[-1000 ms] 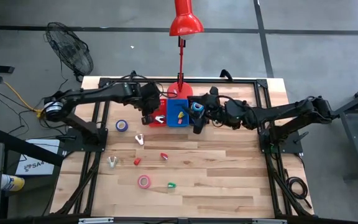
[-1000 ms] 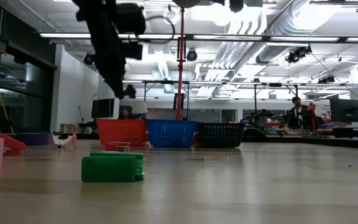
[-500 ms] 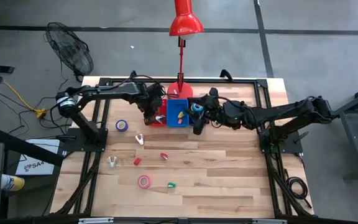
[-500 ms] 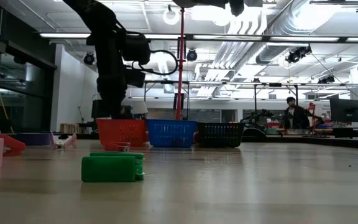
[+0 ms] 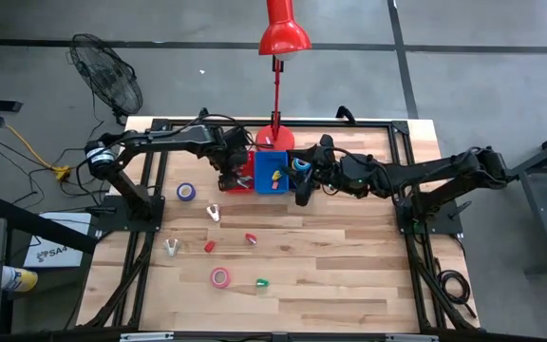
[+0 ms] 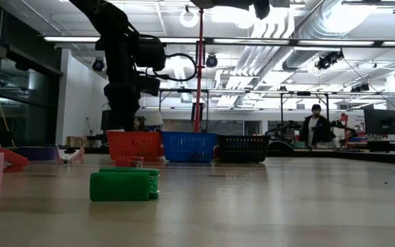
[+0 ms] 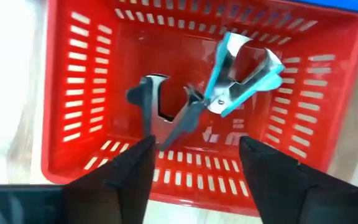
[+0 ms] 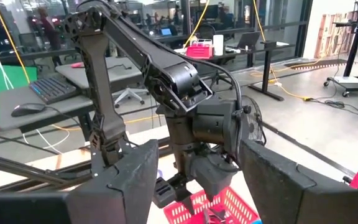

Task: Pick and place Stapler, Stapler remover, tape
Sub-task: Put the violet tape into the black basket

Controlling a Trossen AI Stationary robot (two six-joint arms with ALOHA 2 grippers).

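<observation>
Red plastic walls of the small basket (image 7: 73,93) are surrounding two staple removers, one dark (image 7: 160,115) and one light blue (image 7: 244,78), both lying loose on its floor. Directly above, the left pincer (image 7: 194,180) is hanging with its fingers apart, gripping nothing. The right pincer (image 5: 299,195) is waiting beside the blue basket (image 5: 273,171), fingers half open. Blue tape (image 5: 186,192) and pink tape (image 5: 219,277) are lying on the worktop (image 5: 349,266).
</observation>
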